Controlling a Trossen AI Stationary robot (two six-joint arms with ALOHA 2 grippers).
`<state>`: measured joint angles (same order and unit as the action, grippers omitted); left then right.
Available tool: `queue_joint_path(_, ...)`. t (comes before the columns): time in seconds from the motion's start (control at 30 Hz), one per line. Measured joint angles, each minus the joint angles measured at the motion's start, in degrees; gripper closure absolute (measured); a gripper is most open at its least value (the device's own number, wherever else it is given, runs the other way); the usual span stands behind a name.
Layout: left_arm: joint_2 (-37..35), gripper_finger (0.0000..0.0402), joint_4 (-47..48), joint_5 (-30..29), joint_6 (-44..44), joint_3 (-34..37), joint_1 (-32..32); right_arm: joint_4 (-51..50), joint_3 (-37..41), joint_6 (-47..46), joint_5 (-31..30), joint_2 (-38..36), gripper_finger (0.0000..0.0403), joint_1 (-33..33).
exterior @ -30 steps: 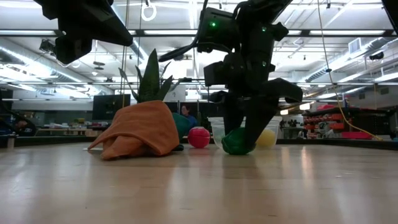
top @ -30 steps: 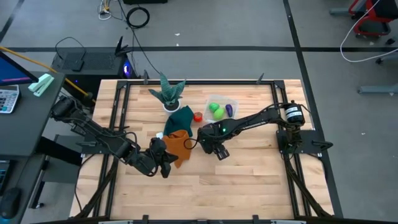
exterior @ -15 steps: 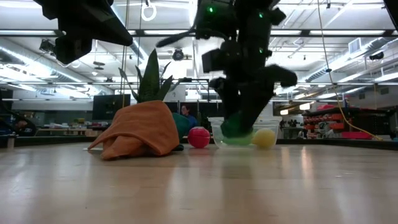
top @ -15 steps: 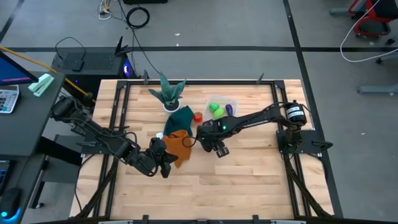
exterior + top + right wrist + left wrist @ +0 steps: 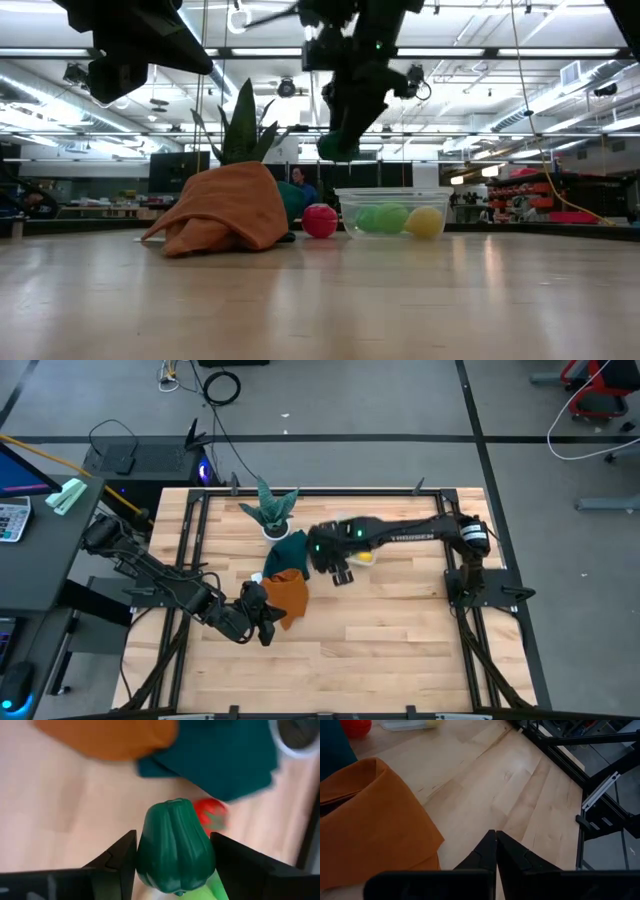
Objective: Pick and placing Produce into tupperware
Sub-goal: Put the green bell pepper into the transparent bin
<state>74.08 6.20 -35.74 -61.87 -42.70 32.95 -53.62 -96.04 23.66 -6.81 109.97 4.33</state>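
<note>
A: Since the dark green toy vegetable sits clamped between our right gripper's fingers, well up off the surface, what we care about is where the tupperware lies from it.

B: We see the clear box resting on the surface at the far right part, below the raised piece and a little to one side of it. In the low view the green piece hangs above the box's near-left corner, not squarely over its middle. Light green pieces and a yellow one already lie inside.

A: And its long axis?

B: It runs lengthwise between the fingers, roughly along their reach, stem end away from the wrist camera. We judge a short carry over the box's opening comes first, then a release.

A: A red piece is on the surface just beside the box, between it and the teal cloth. We have that one left to fetch.

B: Our right arm is plainly the nearer one for both. Our left gripper waits near the front of the surface by the orange cloth, its fingers pressed together on nothing.

A: The risk, we think, is letting go too early, so the piece strikes the rim and rolls off.
</note>
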Motion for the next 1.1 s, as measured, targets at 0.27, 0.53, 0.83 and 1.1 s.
queue_joint_path(0.27, 0.0, 0.0378, 0.0, 0.0, -0.1, 0.0, 0.0, -4.5, -0.8, -3.8, -1.4, 0.0, 0.0215, 8.9)
queue_joint_path(0.53, 0.0, 0.0386, 0.0, 0.0, -0.1, 0.0, 0.0, -13.2, -0.8, -8.5, -0.5, 0.0, 0.0215, 15.1)
queue_joint_path(0.83, 0.0, 0.0381, 0.0, 0.0, 0.0, 0.0, 0.0, -14.9, 0.0, -14.7, 6.8, 0.0, 0.0215, 18.0)
queue_joint_path(1.1, 0.0, 0.0383, 0.0, 0.0, 0.0, 0.0, 0.0, -14.1, 6.7, -16.8, 8.7, 0.0, 0.0215, 18.0)
